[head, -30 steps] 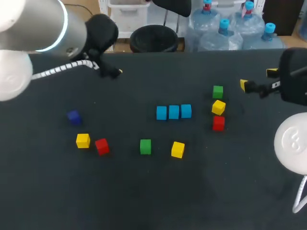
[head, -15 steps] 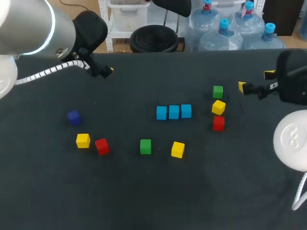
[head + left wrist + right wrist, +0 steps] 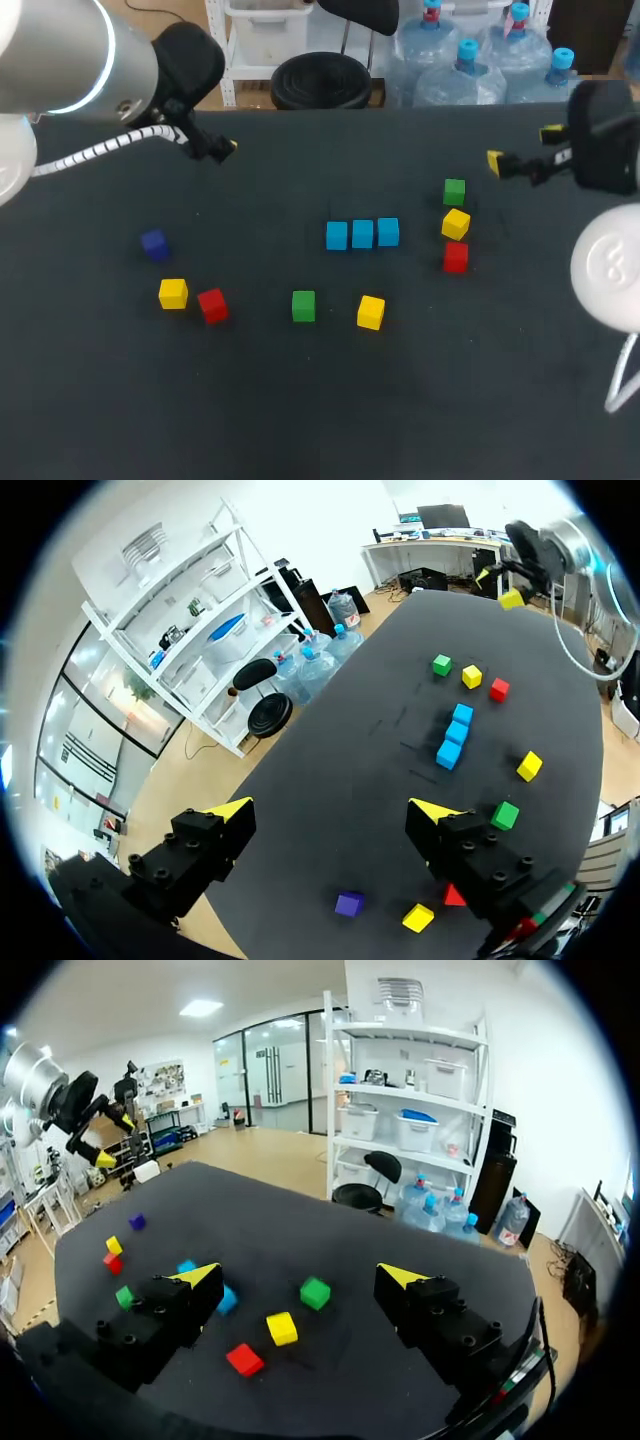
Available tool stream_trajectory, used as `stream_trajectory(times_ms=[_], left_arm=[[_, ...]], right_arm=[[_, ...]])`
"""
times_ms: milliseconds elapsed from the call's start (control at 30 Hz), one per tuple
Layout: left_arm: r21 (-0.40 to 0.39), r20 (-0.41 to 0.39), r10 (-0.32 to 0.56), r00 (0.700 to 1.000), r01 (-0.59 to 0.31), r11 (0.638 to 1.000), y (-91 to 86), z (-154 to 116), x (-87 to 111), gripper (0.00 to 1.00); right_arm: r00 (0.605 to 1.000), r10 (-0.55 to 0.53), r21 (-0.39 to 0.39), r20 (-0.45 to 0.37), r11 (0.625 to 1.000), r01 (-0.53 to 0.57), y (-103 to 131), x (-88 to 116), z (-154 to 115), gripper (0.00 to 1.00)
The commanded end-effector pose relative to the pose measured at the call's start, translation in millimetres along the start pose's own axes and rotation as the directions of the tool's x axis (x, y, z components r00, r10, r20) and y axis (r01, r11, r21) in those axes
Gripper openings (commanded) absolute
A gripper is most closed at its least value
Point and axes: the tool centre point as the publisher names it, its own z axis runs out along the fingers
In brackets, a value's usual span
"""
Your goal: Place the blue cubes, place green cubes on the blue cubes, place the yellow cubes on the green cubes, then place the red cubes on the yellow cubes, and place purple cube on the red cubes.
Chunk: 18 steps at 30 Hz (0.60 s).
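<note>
Right hand (image 3: 522,147): fingers wide apart, empty, above the surface (image 3: 300,400) near the green cube (image 3: 454,191). Left hand (image 3: 335,815): wide apart, empty, well apart from the purple cube (image 3: 153,243). Three blue cubes (image 3: 362,233) lie in a row mid-surface.

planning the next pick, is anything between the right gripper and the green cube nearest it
Nothing visible does. The right gripper is open, with only bare table between it and the green cube. The yellow cube and red cube sit on that cube's other side.
</note>
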Motion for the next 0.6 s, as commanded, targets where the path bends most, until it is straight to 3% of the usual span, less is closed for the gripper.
stream_trajectory(times_ms=[33,133,300,600], left_arm=[[-0.003,-0.002,-0.001,1.000,0.001,1.000,-0.2,0,-0.3,1.00],[-0.003,-0.002,-0.001,1.000,0.001,1.000,-0.2,0,-0.3,1.00],[-0.003,-0.002,-0.001,1.000,0.001,1.000,-0.2,0,-0.3,1.00],[-0.003,-0.002,-0.001,1.000,0.001,1.000,-0.2,0,-0.3,1.00]], right_arm=[[0.998,-0.007,-0.002,-0.064,1.000,0.007,-2,-34,-6,1.00],[0.998,-0.013,-0.006,-0.062,1.000,0.013,-5,-54,-5,1.00],[0.991,0.005,-0.008,-0.134,1.000,-0.006,-12,-75,2,1.00],[0.963,0.010,-0.056,-0.269,0.998,-0.026,-8,-65,31,1.00]])
